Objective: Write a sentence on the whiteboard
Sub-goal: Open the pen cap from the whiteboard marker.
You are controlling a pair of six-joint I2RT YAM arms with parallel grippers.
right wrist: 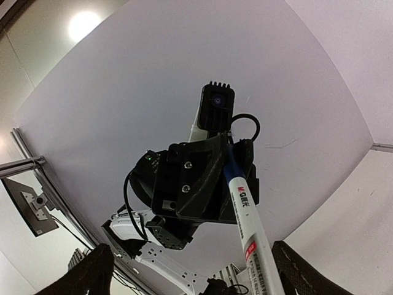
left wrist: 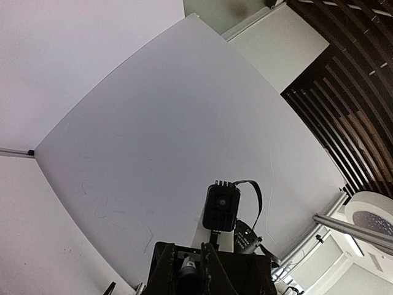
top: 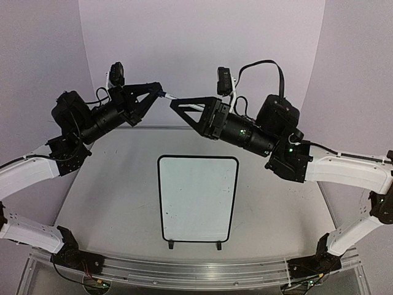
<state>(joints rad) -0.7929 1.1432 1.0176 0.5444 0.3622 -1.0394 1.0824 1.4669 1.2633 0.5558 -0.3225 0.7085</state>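
The whiteboard lies flat on the table between the arms, black-framed and blank apart from faint smudges; no sentence shows on it. Both arms are raised above its far edge. A white marker with a blue cap spans the gap between the grippers. My left gripper is shut on the marker's blue cap end, as the right wrist view shows. My right gripper is open, its fingers wide apart, with the marker body passing between them close to the right finger.
The grey table has a metal rail along its near edge. White backdrop walls enclose the back and sides. The board's two black feet point toward the arm bases.
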